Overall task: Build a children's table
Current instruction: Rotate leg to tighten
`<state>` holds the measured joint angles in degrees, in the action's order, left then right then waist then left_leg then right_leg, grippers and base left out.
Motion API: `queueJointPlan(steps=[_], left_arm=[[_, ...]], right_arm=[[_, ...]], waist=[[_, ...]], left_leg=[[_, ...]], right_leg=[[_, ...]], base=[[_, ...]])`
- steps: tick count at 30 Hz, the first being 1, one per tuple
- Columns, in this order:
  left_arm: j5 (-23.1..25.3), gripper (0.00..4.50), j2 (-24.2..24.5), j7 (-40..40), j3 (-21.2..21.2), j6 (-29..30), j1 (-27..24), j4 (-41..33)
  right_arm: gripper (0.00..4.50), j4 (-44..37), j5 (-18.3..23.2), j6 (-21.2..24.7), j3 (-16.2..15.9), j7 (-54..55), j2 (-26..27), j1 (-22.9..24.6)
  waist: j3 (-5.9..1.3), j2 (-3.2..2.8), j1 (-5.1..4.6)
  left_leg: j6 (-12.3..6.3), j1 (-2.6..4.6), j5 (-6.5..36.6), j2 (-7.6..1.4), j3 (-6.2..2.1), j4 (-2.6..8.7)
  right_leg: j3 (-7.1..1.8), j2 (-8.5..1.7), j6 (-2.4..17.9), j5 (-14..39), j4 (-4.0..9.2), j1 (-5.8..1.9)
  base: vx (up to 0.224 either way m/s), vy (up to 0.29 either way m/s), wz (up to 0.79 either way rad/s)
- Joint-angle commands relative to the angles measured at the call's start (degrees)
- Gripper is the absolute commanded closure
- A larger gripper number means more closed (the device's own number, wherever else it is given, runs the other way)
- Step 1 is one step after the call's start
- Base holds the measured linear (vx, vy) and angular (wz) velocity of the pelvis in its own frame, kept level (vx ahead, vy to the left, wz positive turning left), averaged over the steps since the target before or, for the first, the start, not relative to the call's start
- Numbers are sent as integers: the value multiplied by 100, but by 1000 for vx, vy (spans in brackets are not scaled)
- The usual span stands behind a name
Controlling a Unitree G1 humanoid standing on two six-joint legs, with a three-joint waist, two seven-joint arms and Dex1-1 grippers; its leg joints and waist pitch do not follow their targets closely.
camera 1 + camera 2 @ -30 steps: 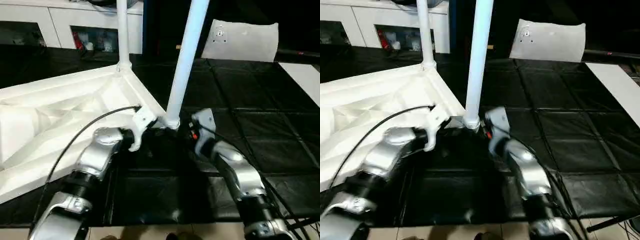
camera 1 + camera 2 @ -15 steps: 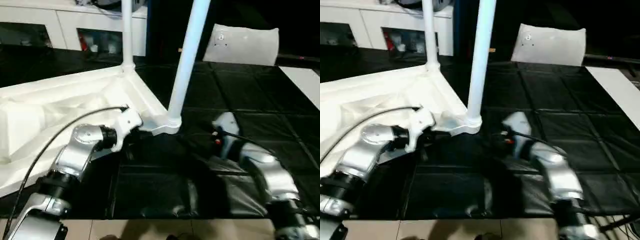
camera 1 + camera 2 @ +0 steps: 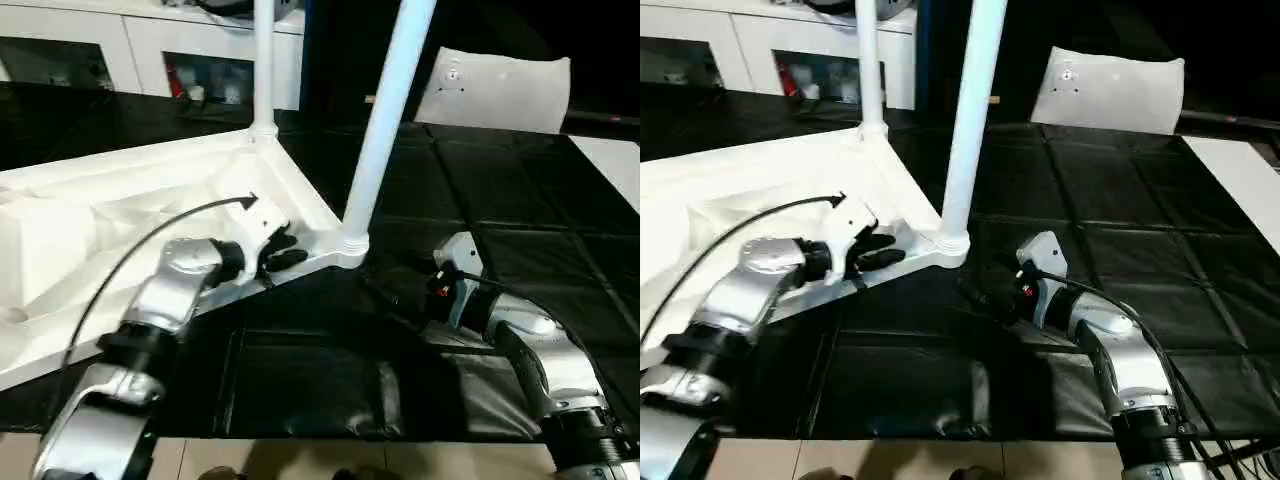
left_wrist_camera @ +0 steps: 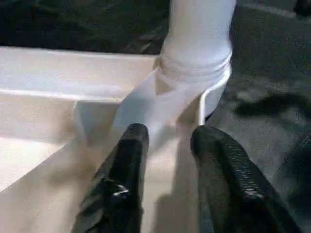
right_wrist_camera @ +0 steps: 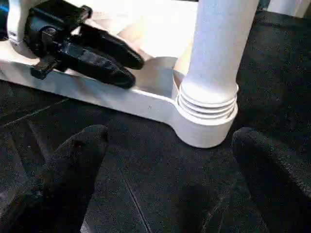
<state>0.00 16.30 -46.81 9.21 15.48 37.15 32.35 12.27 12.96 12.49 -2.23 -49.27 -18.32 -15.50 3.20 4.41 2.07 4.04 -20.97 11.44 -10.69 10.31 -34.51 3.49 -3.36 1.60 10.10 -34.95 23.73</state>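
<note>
The tabletop (image 3: pixel 150 215) lies underside-up on the black mat (image 3: pixel 520 230), filling the scene from 9 to 11 o'clock, its near corner socket (image 3: pixel 350 245) close to centre. A white leg (image 3: pixel 385 115) stands in that socket, leaning slightly toward 1 o'clock; a second leg (image 3: pixel 264 65) rises upright from the far corner at 12 o'clock.

The left gripper (image 3: pixel 275 250) rests on the tabletop's rim just beside the near socket — its two black fingers (image 4: pixel 124 165) are slightly parted, gripping nothing, their tips on the white plastic.

The right gripper (image 5: pixel 170 160) hovers low over the mat at about 4 o'clock from the socket, fingers spread wide and empty, the socket between them but apart.

A white cabinet (image 3: pixel 180 40) stands at 11 o'clock; a white slab (image 3: pixel 495 90) at 1 o'clock.
</note>
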Motion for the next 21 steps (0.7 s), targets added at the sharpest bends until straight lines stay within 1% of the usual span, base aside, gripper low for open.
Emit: queueJointPlan(steps=[1,3,7,9,10,11,13,15,17,19,21], left_arm=[[-9,228,-37,0,12,72,119,68],[33,221,-36,-65,75,88,137,126],[62,221,-22,-325,216,159,134,234],[310,221,43,-212,405,24,197,439],[319,221,42,-198,409,37,206,456],[297,221,37,-221,412,98,233,483],[246,249,31,-319,421,193,256,468],[227,257,27,-370,430,276,269,457],[324,269,70,-396,527,324,294,467],[457,295,125,-416,650,376,328,508],[555,304,144,-328,694,434,384,595]], right_arm=[[0,-152,41,43,48,-31,-97,41],[0,-165,55,54,41,-37,-98,56],[0,-196,74,64,-2,-26,-113,83],[0,-166,-13,-14,-49,14,-125,73],[0,-163,-17,-19,-49,19,-123,70],[0,-161,-20,-19,-48,32,-117,64],[0,-158,-27,-10,-51,59,-118,55],[0,-149,-39,-3,-54,90,-122,48],[0,-157,-64,63,-83,106,-145,42],[0,-157,-85,86,-117,102,-172,33],[0,-161,-84,105,-150,65,-197,23]], waist=[[-375,-40,25],[-380,-42,18],[-380,-46,20],[-378,-48,16],[-385,-48,19],[-373,-45,19],[-370,-38,27],[-367,-40,26],[-373,-46,30],[-372,-42,25],[-371,-41,24]], left_leg=[[-395,36,736,-266,-85,387],[-414,42,732,-264,-84,381],[-437,36,677,-260,-87,383],[-432,41,706,-270,-93,389],[-425,43,709,-273,-98,385],[-417,44,747,-269,-92,389],[-386,50,806,-267,-91,389],[-352,39,817,-264,-95,393],[-353,46,801,-268,-100,392],[-367,44,770,-268,-101,395],[-377,38,740,-264,-100,391]], right_leg=[[-292,-467,1124,1114,415,-351],[-287,-468,1129,1105,423,-351],[-284,-465,1131,1060,416,-352],[-281,-465,1132,1053,419,-351],[-281,-473,1124,1051,417,-359],[-282,-476,1123,1108,431,-352],[-282,-485,1112,1245,443,-354],[-278,-480,1088,1315,446,-355],[-280,-479,1085,1278,440,-352],[-277,-474,1090,1223,434,-355],[-276,-474,1099,1183,431,-361]], base=[[0,0,0],[0,0,0],[0,0,0],[0,0,0],[0,0,0],[0,0,0],[0,0,0],[0,0,0],[0,0,0],[0,0,0],[0,0,0]])
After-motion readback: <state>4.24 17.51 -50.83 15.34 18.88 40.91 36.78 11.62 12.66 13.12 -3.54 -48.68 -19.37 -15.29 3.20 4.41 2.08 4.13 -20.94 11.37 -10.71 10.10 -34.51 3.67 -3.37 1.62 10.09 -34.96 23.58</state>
